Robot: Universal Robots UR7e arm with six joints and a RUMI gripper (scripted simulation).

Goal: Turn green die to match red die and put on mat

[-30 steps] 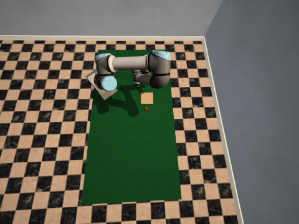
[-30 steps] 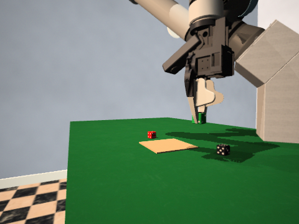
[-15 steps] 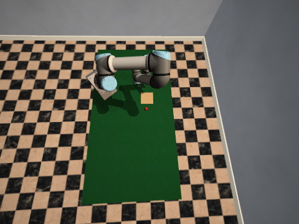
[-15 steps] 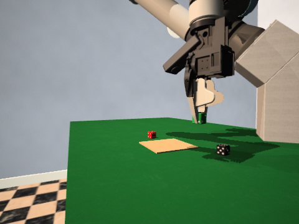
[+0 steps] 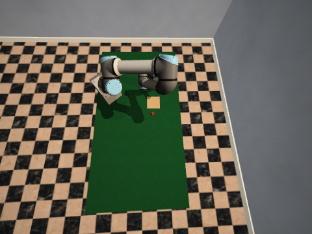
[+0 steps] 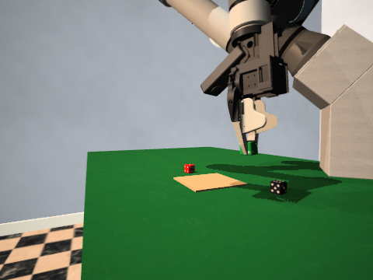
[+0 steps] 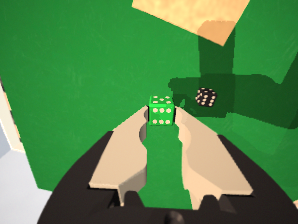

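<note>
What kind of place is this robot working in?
Likely a bare test room for arm trials: a checkered floor and plain grey walls, with a green-topped table holding dice and a tan mat.

Arm [image 5: 134, 66]: tan-grey cylindrical links, dark brown-grey joint housings, pale blue round end caps. Base plate [image 5: 96, 81]: square, light grey, set at an angle. Gripper [image 6: 245, 149]: dark boxy body with small round holes on its face; two cream fingers, broad at root, curving to narrow tips.
</note>
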